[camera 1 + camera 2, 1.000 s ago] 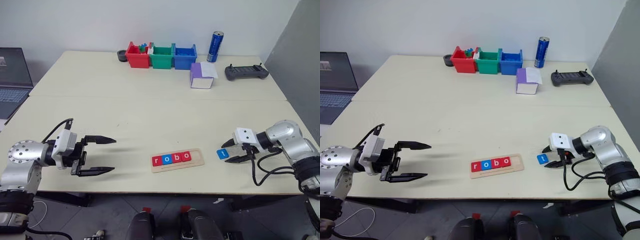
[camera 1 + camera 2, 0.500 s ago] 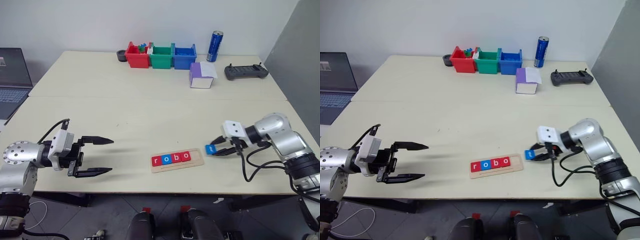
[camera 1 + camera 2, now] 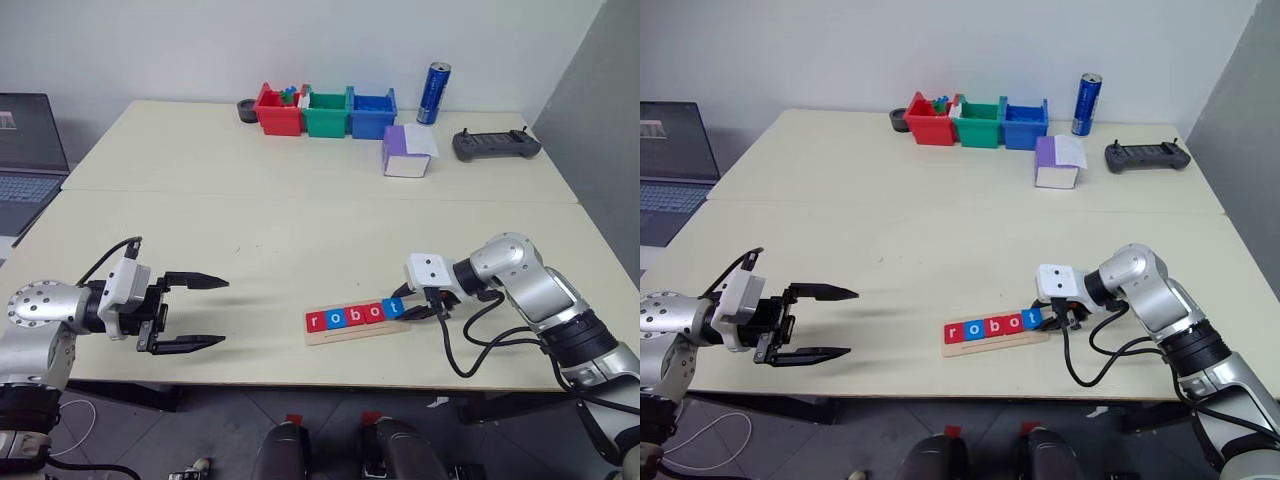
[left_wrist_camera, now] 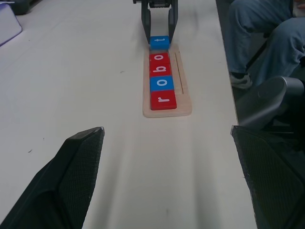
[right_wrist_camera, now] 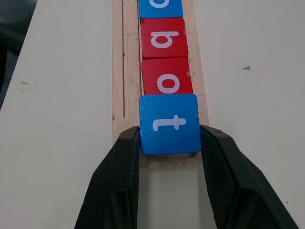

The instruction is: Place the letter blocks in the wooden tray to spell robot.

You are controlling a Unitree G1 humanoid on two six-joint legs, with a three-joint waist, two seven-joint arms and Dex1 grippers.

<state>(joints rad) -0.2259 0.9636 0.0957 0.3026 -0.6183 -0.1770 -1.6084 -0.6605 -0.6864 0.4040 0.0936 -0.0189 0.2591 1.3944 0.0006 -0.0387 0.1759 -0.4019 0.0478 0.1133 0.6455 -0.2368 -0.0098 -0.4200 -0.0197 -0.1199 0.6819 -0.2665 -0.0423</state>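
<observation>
The wooden tray [image 3: 350, 334] lies near the table's front edge. It holds four letter blocks in a row: red r [image 3: 315, 321], blue o [image 3: 335, 319], red b [image 3: 355, 316] and red o [image 3: 375, 313]. My right gripper [image 3: 400, 309] is shut on the blue t block [image 5: 169, 123], one finger on each side. It holds the block over the tray's right end, tight against the red o [image 5: 167, 76]. Whether the t rests on the wood I cannot tell. My left gripper [image 3: 225, 312] hovers wide open at the front left, well away from the tray, with nothing between its fingers.
Red, green and blue bins [image 3: 324, 112] stand at the back, with a blue can [image 3: 432, 94], a purple-and-white box [image 3: 405, 152] and a black controller [image 3: 496, 146] to their right. A laptop [image 3: 25, 150] sits far left. A person's legs [image 4: 267, 33] show beyond the table edge.
My right gripper has carried the blue t block leftward across the table to the tray's right end, beside the red o. The left gripper has stayed open and still.
</observation>
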